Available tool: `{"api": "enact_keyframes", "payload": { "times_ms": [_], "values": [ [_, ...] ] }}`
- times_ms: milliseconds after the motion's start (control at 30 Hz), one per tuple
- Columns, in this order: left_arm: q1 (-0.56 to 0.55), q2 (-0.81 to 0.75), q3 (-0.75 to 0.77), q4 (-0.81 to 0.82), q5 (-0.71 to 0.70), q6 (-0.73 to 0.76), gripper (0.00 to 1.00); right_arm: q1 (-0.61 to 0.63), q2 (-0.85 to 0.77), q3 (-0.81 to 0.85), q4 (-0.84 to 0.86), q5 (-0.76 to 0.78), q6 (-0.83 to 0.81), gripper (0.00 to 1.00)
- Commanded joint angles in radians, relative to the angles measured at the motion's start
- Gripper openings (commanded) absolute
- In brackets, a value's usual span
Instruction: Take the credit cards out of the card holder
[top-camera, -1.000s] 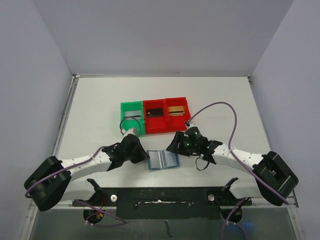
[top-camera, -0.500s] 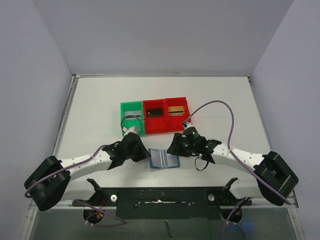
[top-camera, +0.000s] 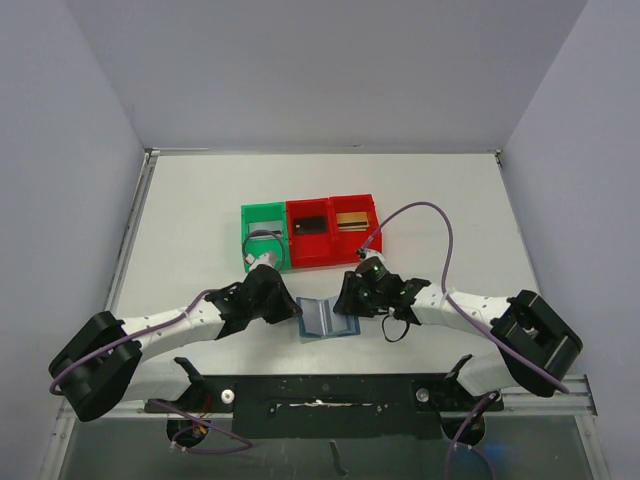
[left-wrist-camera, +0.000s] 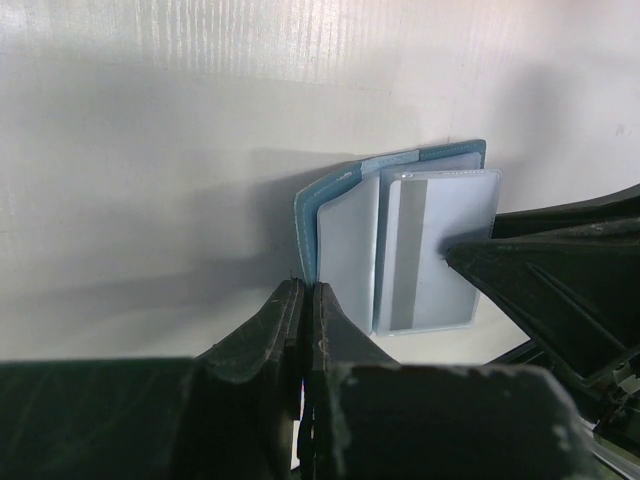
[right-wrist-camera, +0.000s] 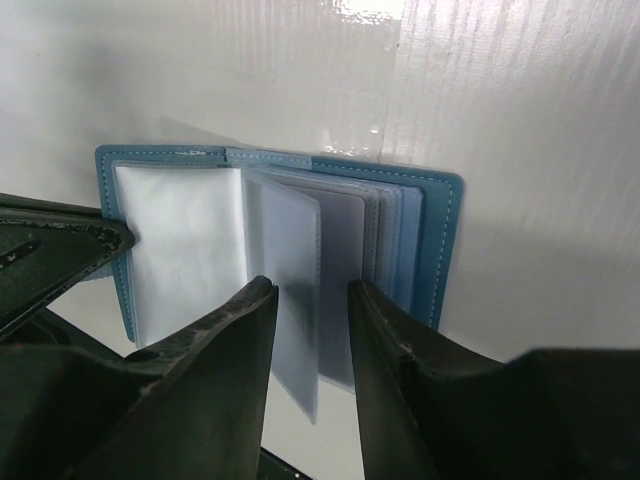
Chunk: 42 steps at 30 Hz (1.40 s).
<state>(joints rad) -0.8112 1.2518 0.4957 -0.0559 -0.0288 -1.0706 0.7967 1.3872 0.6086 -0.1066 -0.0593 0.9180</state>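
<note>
Black right gripper (right-wrist-camera: 305, 300) fingers apart, straddling clear sleeve (right-wrist-camera: 285, 250) of blue card holder (right-wrist-camera: 435, 240), unclamped. Fingers of left gripper (left-wrist-camera: 303, 300) together at holder's cover edge, perhaps nipping it. Holder lies open on white table (top-camera: 200, 200) between both arms.

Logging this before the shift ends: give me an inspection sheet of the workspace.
Surface: white table, nothing spilled seen.
Job's things: blue holder open near the arms; striped card inside it.
Clutter: green bin and two red bins in a row beyond it.
Grippers: left gripper shut on holder's cover edge; right gripper open around a sleeve.
Cables: purple cables loop off both wrists, clear of the holder.
Surroundings: grey walls on three sides.
</note>
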Motion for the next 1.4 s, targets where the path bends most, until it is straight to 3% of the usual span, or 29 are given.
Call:
{"api": "enact_keyframes", "payload": {
  "times_ms": [0,400,667,867,1000,1233,1367],
  "values": [
    [-0.009,0.007,0.044,0.024,0.009,0.015,0.00,0.016,0.008,0.051,0.045,-0.007,-0.019,0.34],
    [-0.013,0.005,0.044,0.016,0.002,0.014,0.00,0.041,-0.003,0.131,-0.056,0.031,-0.042,0.35],
    [-0.013,-0.001,0.046,0.002,-0.008,0.012,0.00,0.041,-0.015,0.118,0.049,-0.074,-0.015,0.32],
    [-0.013,-0.028,0.042,-0.041,-0.037,0.009,0.05,0.018,0.040,0.128,0.139,-0.219,0.000,0.39],
    [-0.013,-0.055,0.026,-0.062,-0.057,-0.009,0.13,0.023,0.091,0.092,0.284,-0.300,0.061,0.40],
    [-0.014,-0.111,0.012,-0.127,-0.094,-0.030,0.28,0.022,0.109,0.094,0.305,-0.312,0.071,0.41],
    [-0.014,-0.151,0.023,-0.181,-0.125,-0.038,0.33,0.023,0.069,0.082,0.259,-0.233,0.076,0.40]
  ]
}}
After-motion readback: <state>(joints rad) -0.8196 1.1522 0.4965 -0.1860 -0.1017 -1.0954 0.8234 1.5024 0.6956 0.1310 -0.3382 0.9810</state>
